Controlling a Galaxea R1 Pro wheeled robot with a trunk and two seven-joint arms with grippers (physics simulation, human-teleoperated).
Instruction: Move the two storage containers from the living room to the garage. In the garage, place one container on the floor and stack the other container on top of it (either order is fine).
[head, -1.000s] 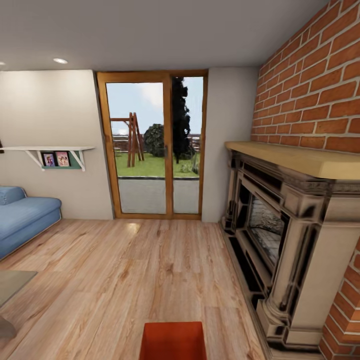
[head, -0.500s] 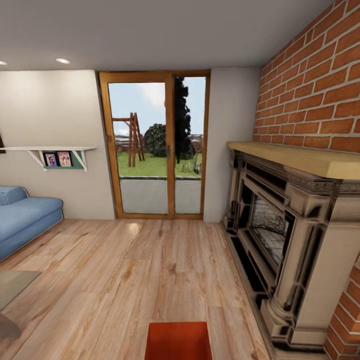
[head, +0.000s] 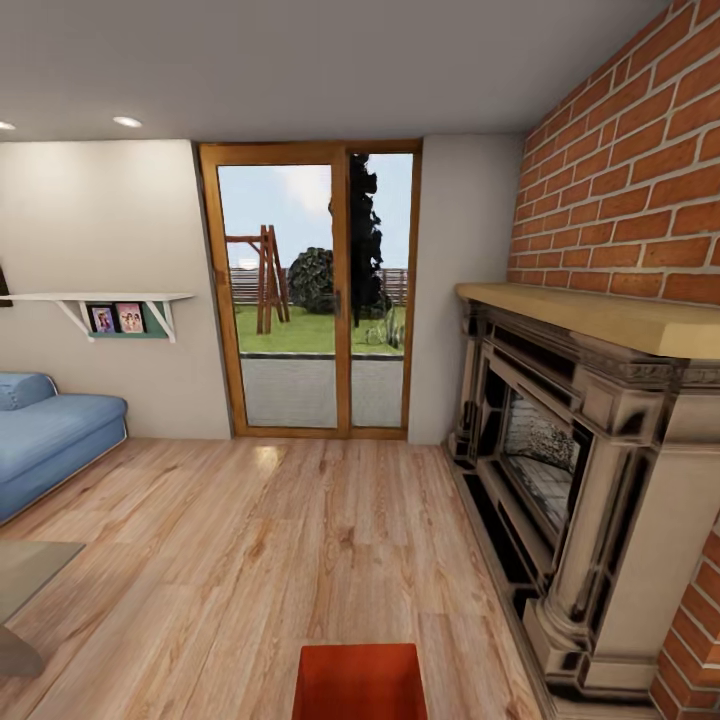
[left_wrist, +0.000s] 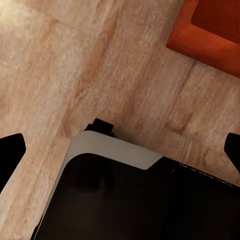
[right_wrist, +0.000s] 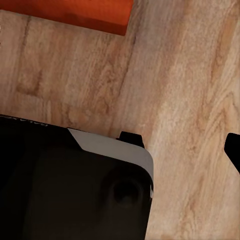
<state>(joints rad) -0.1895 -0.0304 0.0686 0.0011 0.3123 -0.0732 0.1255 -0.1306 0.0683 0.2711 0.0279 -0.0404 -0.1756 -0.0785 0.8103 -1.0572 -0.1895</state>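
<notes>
Hanging over wood floor (left_wrist: 100, 65), both grippers empty, bin ahead.

Left gripper (left_wrist: 120, 145): fingertips far apart at opposite picture edges, jaws wide, holding nothing; dark robot base (left_wrist: 140, 200) beneath. Right gripper (right_wrist: 235, 150): one fingertip visible, the other out of frame; spread cannot be told; nothing seen in grasp. Orange-red bin (head: 360, 682): on living-room floor, centred just before the robot, apart from both grippers, between the two arms and about equally near each; long axis seemingly running away from the robot, though cut off by the frame. Second bin: not located. Beyond: fireplace (head: 570, 470) at right, glass doors (head: 312, 290) ahead, blue sofa (head: 50, 440) at left. Task judged barely begun: bin not lifted, garage not reached.
</notes>
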